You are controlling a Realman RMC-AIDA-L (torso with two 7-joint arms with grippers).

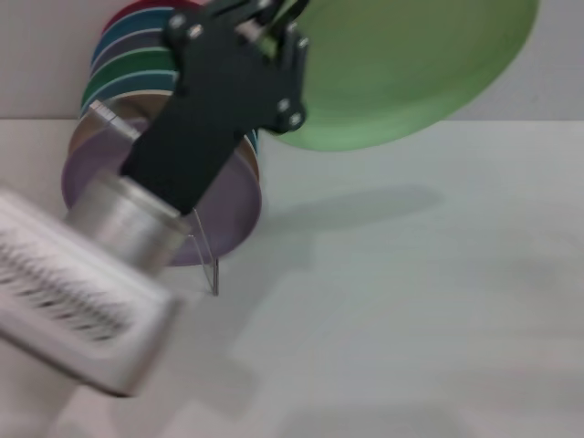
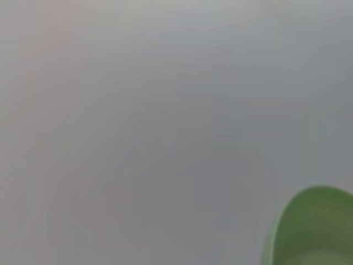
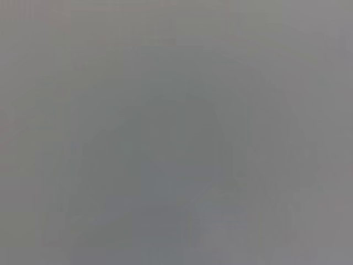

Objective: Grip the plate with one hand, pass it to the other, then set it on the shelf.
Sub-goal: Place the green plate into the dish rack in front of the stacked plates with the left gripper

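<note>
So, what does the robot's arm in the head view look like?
The left arm has a silver-white housing with a row of dark slots, then a round metallic collar. Its gripper is matte black and angular, with small silver screws. No cables show. The right arm is not in view.

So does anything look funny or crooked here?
Nothing is broken or spilled. The left end effector holds the light-green plate tilted in the air, above the table, beside the rack full of plates.
</note>
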